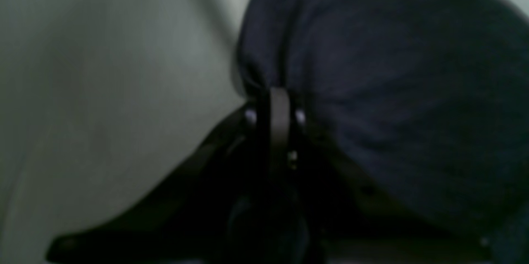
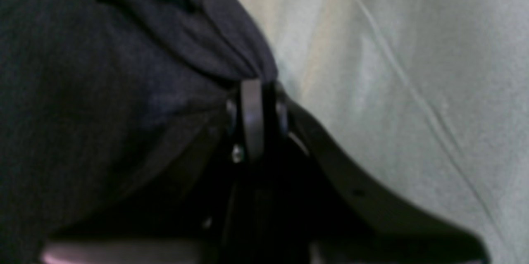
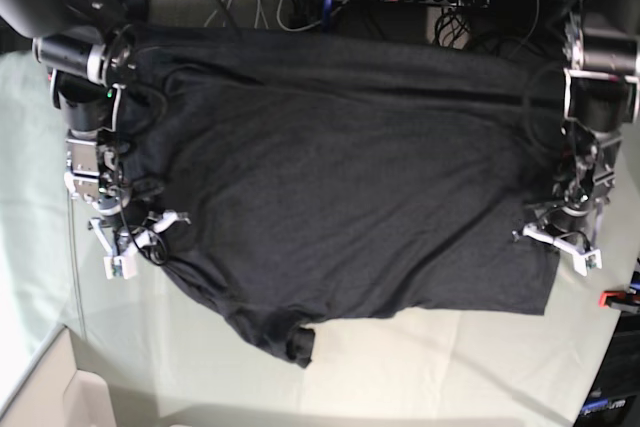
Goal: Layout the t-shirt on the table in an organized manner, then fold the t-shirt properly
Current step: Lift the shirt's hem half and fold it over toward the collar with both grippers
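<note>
With both grippers, left (image 1: 275, 103) and right (image 2: 253, 90), pinched shut on opposite edges of the charcoal t-shirt (image 3: 350, 187) spread across the table (image 3: 420, 357) (lower corner apparently curled under), pull apart evenly, low, without jerking.

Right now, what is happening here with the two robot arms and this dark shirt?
A two-armed robot is laying out a dark grey t-shirt on a table covered with pale cloth. The left hand is shut on a pinch of the shirt's edge at one side, and the right hand is shut on the edge at the opposite side. The shirt lies spread between them but creased, with one corner bunched near the front. No fold is made yet.
</note>
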Available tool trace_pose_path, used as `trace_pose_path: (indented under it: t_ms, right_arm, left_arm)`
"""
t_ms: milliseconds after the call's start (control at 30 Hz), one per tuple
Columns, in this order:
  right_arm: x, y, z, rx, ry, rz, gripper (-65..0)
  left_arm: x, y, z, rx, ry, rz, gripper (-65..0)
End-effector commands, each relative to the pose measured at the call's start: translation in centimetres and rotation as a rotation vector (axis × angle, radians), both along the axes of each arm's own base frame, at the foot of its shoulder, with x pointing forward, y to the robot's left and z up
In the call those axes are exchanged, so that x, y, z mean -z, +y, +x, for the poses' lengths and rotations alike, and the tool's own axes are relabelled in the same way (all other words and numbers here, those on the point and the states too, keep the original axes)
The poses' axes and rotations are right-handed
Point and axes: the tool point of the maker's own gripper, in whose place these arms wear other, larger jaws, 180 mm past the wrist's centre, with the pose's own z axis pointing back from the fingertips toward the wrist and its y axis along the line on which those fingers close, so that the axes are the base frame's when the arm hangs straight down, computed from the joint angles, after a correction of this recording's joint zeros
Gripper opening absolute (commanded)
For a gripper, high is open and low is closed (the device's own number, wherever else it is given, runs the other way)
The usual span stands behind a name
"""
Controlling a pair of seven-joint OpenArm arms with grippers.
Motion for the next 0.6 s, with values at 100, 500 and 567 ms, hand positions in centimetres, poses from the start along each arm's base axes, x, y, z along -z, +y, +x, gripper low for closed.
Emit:
trace_pose_path:
  t_ms: [100,500,567]
  right_arm:
    - [0.6,1.0,-0.9,-0.073,0.057,0.024,-65.0]
    - [-5.4,0.7,-1.5,-0.078,-0.152,-0.004,-65.0]
    - [-6.7,0.9,-1.4,-0.081,-0.174,-0.036,-65.0]
  left_arm:
    - [-4.7,-0.4,1.6,0.040,-0.161,-0.009,-65.0]
    - [-4.9,1.8,0.2,-0.034,-0.136,-0.047,-64.9]
    - [-4.7,1.8,0.0,-0.037,-0.132,-0.052,-64.9]
